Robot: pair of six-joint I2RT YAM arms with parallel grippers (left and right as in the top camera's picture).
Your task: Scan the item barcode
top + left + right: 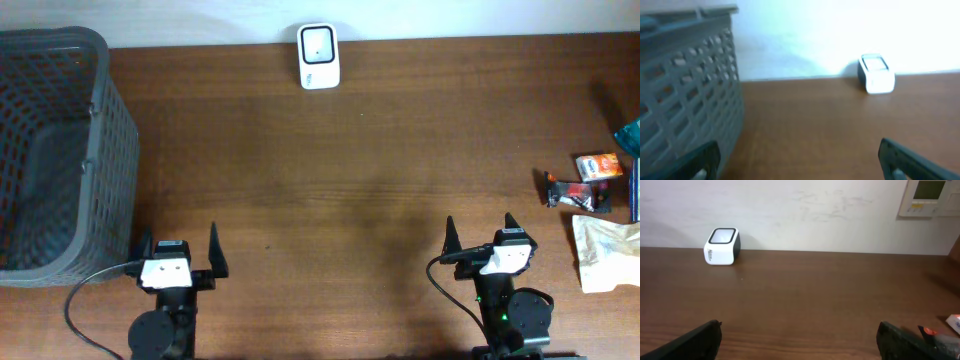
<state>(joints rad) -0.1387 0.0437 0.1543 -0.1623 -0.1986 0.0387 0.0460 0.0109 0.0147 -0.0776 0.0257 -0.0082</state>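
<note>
We think the small orange rectangular packet (598, 166), right of our wide, empty right hand (480, 228), is light and fairly stiff; pinch its sides.

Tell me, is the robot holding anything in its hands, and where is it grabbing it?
Nothing is held. The left gripper and the right gripper both stand open and empty.

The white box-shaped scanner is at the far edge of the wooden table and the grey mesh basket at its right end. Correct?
No. The grey mesh plastic basket is at the left end of the brown wooden table, as the overhead view shows. The white box-shaped scanner is at the far edge.
</note>
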